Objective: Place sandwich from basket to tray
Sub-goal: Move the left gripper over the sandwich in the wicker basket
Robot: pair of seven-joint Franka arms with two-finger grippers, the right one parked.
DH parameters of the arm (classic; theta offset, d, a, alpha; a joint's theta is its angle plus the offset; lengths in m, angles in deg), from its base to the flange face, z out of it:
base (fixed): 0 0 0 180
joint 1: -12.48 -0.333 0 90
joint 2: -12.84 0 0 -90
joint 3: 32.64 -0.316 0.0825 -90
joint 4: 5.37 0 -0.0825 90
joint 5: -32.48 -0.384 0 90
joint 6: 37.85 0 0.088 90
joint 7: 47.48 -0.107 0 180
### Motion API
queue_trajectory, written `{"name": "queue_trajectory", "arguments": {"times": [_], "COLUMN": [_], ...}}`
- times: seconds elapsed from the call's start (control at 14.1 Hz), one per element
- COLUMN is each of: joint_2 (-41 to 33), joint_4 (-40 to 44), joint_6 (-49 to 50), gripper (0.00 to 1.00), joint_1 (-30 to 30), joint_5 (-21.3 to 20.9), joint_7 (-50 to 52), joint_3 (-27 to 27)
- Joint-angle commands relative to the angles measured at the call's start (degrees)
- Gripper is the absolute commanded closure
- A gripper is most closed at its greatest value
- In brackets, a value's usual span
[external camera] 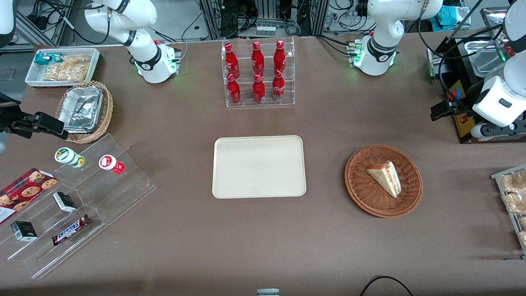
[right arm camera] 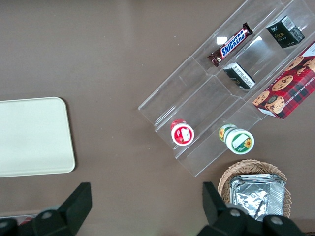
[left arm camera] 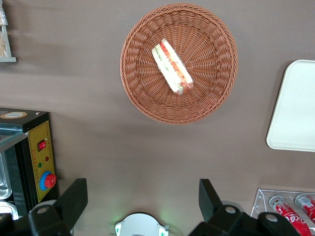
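Observation:
The sandwich (external camera: pixel 385 177) (left arm camera: pixel 172 68), a wrapped pale wedge with red, orange and green filling, lies in the round reddish-brown basket (external camera: pixel 357 193) (left arm camera: pixel 138 93). The cream tray (external camera: pixel 259 166) (left arm camera: pixel 295 108) sits bare at the middle of the table, beside the basket toward the parked arm's end. My gripper (left arm camera: pixel 141 196) hangs open and holds nothing. It is high above the table, farther from the front camera than the basket, near the working arm's end (external camera: pixel 495 130). Bare table separates it from the basket.
A black control box (external camera: pixel 462 119) (left arm camera: pixel 39 162) stands close to my gripper. A clear rack of red bottles (external camera: pixel 259 74) is farther back than the tray. A rack of baked goods (external camera: pixel 511 197) sits at the working arm's table edge. Clear step shelves (external camera: pixel 82 197) hold snacks.

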State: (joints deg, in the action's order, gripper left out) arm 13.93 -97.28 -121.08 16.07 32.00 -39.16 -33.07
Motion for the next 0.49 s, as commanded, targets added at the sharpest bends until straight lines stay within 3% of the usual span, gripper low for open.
{"name": "queue_trajectory", "arguments": {"times": [0.0,0.42], "joint_2": [0.1,4.4], "joint_4": [0.7,-1.9], "joint_6": [0.1,-1.9], "gripper": [0.00,0.00], "joint_1": [-0.1,0.2], "joint_5": [0.6,0.7], "joint_7": [0.0,-0.4], "joint_3": [-0.1,0.3]}}
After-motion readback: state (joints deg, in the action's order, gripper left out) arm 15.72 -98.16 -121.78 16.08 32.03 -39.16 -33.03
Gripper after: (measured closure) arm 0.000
